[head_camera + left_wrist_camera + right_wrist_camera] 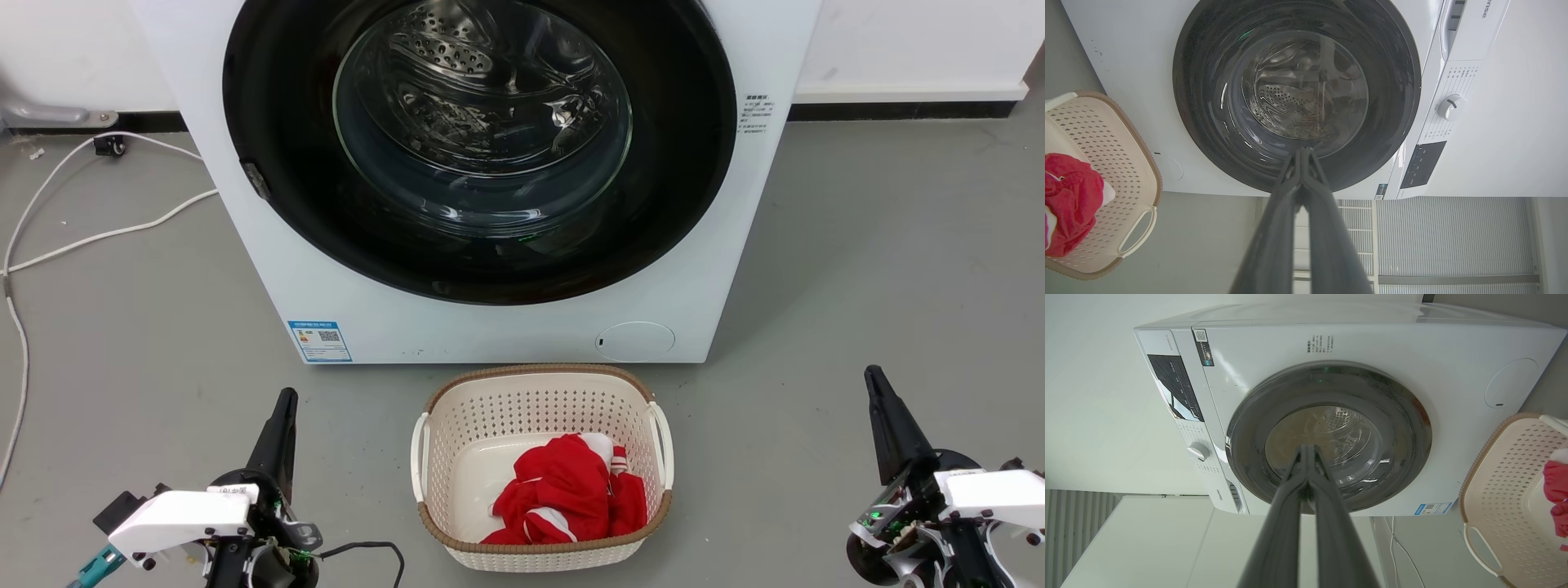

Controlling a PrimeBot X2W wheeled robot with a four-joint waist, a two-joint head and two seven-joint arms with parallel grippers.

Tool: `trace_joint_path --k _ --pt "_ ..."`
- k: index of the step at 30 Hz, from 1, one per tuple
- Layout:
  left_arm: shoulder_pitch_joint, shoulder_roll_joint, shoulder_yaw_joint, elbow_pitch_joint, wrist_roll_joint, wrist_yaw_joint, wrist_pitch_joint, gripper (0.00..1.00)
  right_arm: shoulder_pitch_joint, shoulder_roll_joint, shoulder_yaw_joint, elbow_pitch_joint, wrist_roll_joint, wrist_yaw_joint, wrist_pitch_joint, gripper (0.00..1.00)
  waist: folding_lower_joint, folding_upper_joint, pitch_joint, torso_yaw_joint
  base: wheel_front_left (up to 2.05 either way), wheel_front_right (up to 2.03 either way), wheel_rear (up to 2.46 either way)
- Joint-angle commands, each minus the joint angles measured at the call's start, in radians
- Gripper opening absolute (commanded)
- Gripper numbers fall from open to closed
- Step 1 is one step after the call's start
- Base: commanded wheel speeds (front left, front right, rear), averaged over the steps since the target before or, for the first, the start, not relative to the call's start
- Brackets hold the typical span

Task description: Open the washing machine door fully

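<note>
The door (482,139) sits shut, flush in the front of the machine (506,327) at 12 o'clock from the basket (531,408); it looks glossy, slick, rigid and likely weighty, its glass best not knocked. A small grey tab (255,180) on the rim at 9 o'clock looks the place to hook and pull. The left gripper (286,402) at 7 o'clock and the right gripper (875,382) at 5 o'clock both have jaws pressed together, holding nothing

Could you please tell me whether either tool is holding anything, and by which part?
Nothing is held. The left tool and the right tool are both shut and empty, apart from the washing machine door.
</note>
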Motion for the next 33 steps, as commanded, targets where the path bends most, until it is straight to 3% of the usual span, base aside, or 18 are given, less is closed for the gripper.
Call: trace_joint_path --k 1,4,5,20,33 --pt "-0.009 0.000 0.004 0.001 0.003 -0.003 0.001 0.00 -0.013 0.004 -0.001 0.001 -0.008 0.000 0.002 0.00 0.0000 0.0000 0.000 0.000 0.00 0.00 0.00" --pt "-0.009 -0.001 0.004 0.001 0.003 -0.003 0.001 0.00 -0.013 0.004 -0.001 0.001 -0.008 0.000 0.003 0.00 0.0000 0.0000 0.000 0.000 0.00 0.00 0.00" --pt "0.000 0.000 0.000 0.000 0.000 0.000 0.000 1.00 0.000 0.000 0.000 0.000 0.000 0.000 0.000 1.00 0.0001 0.0000 0.000 0.000 0.00 0.00 0.00" --pt "0.007 -0.001 -0.040 -0.077 0.044 0.000 -0.069 1.00 0.028 0.001 0.025 -0.063 -0.088 0.000 -0.069 1.00 0.0000 0.0000 0.000 -0.001 0.00 0.00 0.00" --pt "0.005 -0.001 -0.043 -0.181 0.319 -0.001 -0.125 1.00 0.044 0.002 0.038 -0.163 -0.389 0.000 -0.124 1.00 0.0000 0.0000 0.000 -0.001 0.00 0.00 0.00"
